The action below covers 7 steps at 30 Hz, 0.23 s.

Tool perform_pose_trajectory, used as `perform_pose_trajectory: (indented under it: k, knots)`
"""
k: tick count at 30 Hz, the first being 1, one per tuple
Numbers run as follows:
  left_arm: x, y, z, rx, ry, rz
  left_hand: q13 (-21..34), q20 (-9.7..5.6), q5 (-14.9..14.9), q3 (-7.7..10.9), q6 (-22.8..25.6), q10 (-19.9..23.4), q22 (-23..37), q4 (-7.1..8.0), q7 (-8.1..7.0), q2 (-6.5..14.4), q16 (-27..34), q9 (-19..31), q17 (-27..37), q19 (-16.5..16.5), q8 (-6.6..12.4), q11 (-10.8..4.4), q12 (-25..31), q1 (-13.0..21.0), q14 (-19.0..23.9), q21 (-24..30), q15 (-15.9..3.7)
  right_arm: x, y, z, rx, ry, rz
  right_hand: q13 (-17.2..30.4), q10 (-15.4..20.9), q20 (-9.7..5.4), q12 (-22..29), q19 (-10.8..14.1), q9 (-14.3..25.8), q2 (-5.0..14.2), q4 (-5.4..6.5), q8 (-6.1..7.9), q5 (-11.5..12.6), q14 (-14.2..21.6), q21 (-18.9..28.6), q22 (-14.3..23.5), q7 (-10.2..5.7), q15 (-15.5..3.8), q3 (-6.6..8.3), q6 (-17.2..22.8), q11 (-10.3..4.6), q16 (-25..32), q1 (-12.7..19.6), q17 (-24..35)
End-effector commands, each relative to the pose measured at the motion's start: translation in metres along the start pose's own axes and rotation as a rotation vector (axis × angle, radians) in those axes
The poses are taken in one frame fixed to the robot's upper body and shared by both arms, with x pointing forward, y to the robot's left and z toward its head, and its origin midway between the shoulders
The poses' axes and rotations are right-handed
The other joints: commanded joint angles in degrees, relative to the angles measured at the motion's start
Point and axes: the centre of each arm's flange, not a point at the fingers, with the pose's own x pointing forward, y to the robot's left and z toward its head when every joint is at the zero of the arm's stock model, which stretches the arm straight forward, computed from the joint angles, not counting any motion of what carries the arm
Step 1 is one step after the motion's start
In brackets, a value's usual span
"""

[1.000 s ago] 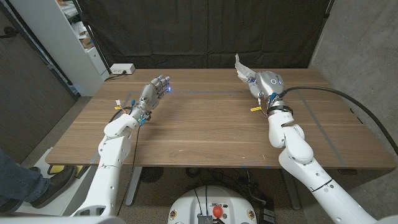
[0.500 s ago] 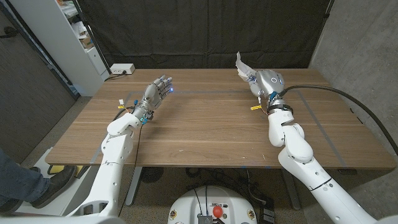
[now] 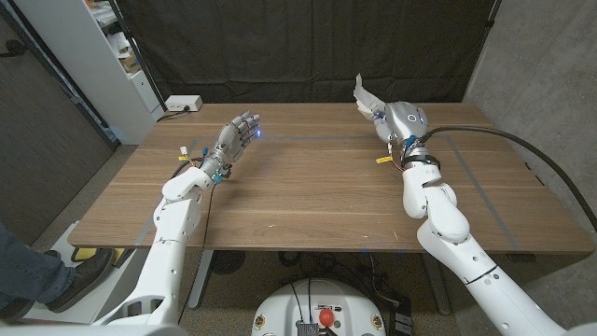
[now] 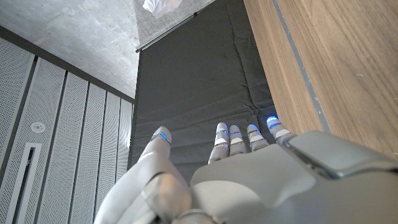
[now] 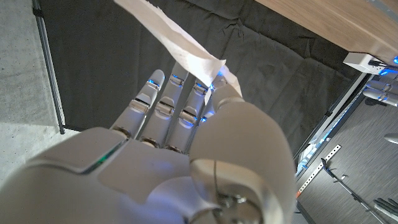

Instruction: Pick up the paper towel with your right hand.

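1. The right hand (image 3: 399, 124) is up over the far right part of the wooden table (image 3: 317, 196), and it has the paper towel (image 3: 365, 96) in its hold. The white sheet sticks up and back from the fingers toward the black curtain (image 3: 308, 47).
2. Through the right wrist view, the towel (image 5: 171, 34) runs as a long white strip across the fingertips (image 5: 186, 84), pinched between the thumb and the fingers of that hand (image 5: 168, 162). The other fingers lie close together alongside.
3. The towel is off the wood here, held in the air above the table's far edge. How much of it is tucked inside the hand is hidden by the hand's own back.
4. The left hand (image 3: 235, 140) hangs over the far left part of the table with nothing in it, fingers straight and a little apart, blue lights at the tips.
5. The left wrist view backs that up: the hand (image 4: 249, 180) with fingers (image 4: 239, 137) reaching out, nothing between them, and the white towel (image 4: 160, 6) cut off at the frame's edge.
6. No containers on the table. A small white box (image 3: 183, 104) with a cable sits at the far left corner; what it is I can't tell.
7. A white shelf unit (image 3: 112, 56) stands beyond the left side, its contents too small to read.
8. A person's shoe and trouser leg (image 3: 37, 275) show at the lower left edge, cut off by the frame.
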Motion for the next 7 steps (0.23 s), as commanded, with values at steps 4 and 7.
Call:
perform_pose_trajectory:
  k: [4, 7]
  knots:
    - [0.0028, 0.0029, 0.0045, 0.013, 0.001, -0.008, 0.1, 0.41, -0.2, 0.09, 0.5, -0.1, 0.2, -0.13, -0.01, 0.6, -0.1, 0.2, 0.3, -3.9, -0.01, -0.03, 0.2, 0.3, 0.0, -0.2, 0.01, 0.0020, 0.0003, 0.0025, 0.000, -0.001, -0.006, 0.3, 0.2, 0.31, 0.2, -0.1, 0.2, 0.55, 0.10, 0.32, -0.1, 0.7, -0.2, 0.2, -0.19, -6.93, -0.44, 0.4, -0.02, -0.2, 0.0, 0.3]
    - [0.0048, 0.0045, 0.0039, 0.011, 0.004, -0.012, 0.1, 0.39, -0.2, 0.08, 0.5, -0.1, 0.2, -0.15, 0.02, 0.6, -0.1, 0.2, 0.3, -3.9, -0.02, -0.02, 0.2, 0.3, 0.0, -0.3, 0.02, 0.0021, 0.0013, 0.0034, -0.001, 0.002, -0.003, 0.3, 0.1, 0.36, 0.2, -0.1, 0.2, 0.57, 0.07, 0.32, -0.2, 0.8, -0.2, 0.2, -0.15, -7.01, -0.45, 0.4, -0.07, -0.3, 0.1, 0.4]
